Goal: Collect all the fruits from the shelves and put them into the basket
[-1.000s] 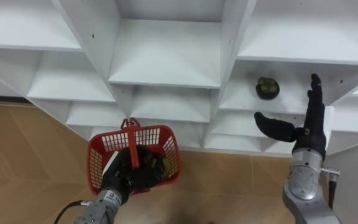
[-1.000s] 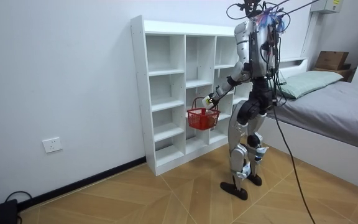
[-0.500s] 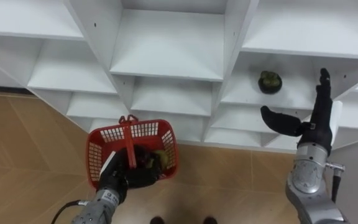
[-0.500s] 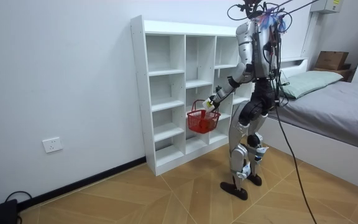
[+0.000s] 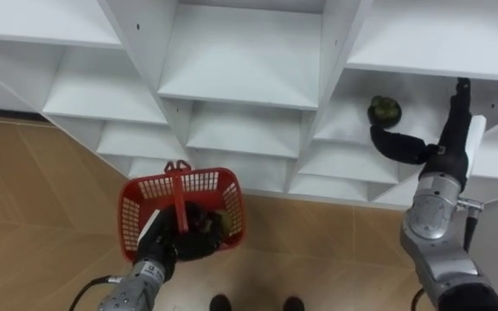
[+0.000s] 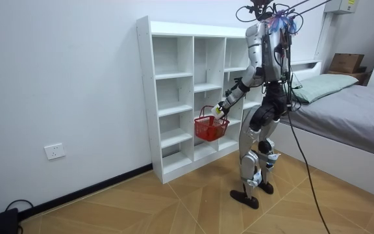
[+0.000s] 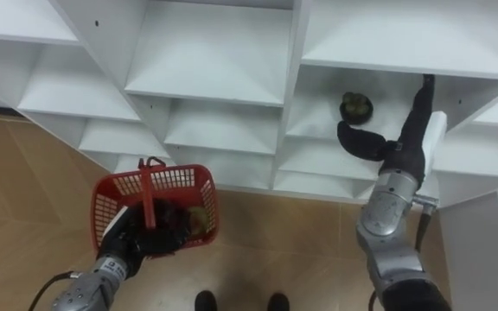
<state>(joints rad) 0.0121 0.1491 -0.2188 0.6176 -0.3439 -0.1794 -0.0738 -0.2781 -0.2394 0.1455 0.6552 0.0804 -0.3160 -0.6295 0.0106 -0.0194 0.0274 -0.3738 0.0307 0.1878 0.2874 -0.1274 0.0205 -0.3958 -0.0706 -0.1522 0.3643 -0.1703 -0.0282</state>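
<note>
The dark green round fruit is sitting on the white closet shelf. I'm bringing my right hand, fingers straight and thumb spread, in from short of it to just beside it, so a grasp looks close. My left hand is clutching the red plastic basket by its handle.

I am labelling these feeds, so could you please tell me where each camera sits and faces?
Left eye view: on the head, looking down at white shelves; left hand gripping red basket, open right hand by dark fruit.
Right eye view: beside it, same scene, same hands.
Room view: standing across the room, facing the whole robot before the shelves, bed behind.
Shared: shelves and basket.
</note>
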